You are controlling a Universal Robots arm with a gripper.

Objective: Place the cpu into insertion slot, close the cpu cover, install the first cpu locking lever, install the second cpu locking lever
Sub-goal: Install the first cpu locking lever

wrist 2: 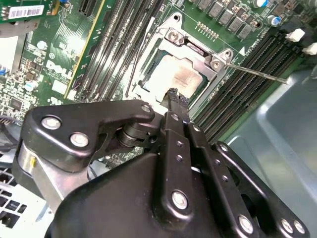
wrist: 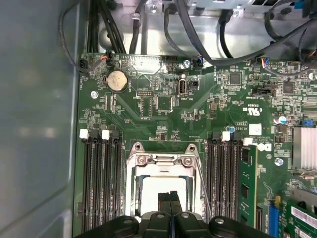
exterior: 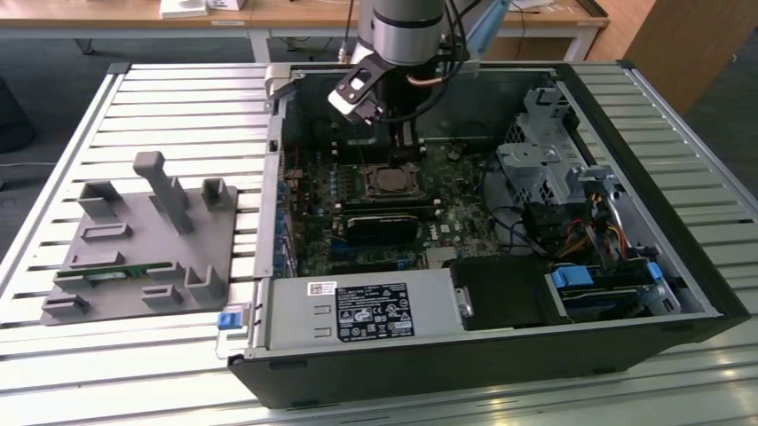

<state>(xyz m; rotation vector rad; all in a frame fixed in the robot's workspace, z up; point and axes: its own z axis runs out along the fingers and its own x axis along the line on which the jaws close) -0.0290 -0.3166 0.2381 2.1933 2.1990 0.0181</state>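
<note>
Shows, in both wrist views, the black two-fingered gripper [wrist: 170, 196] [wrist 2: 172, 93] pinched together with nothing between its fingers, tip at one edge of the flat square silver-grey cpu [wrist: 159, 191] [wrist 2: 171, 74]. Places that cpu inside the window of the thin silvery metal cpu cover [wrist: 161, 160] [wrist 2: 195, 52], which lies flat around it on the green circuit board [wrist: 148, 99]. Reveals in the second wrist view a thin wire locking lever [wrist 2: 257, 73] reaching out over black memory slots; in the first wrist view, a round silver coin cell [wrist: 118, 81]. Adds from the exterior view the open black computer case [exterior: 663, 337] on a slatted metal table [exterior: 177, 98], with a grey moulded fixture [exterior: 142, 240] on the exterior view's left.
</note>
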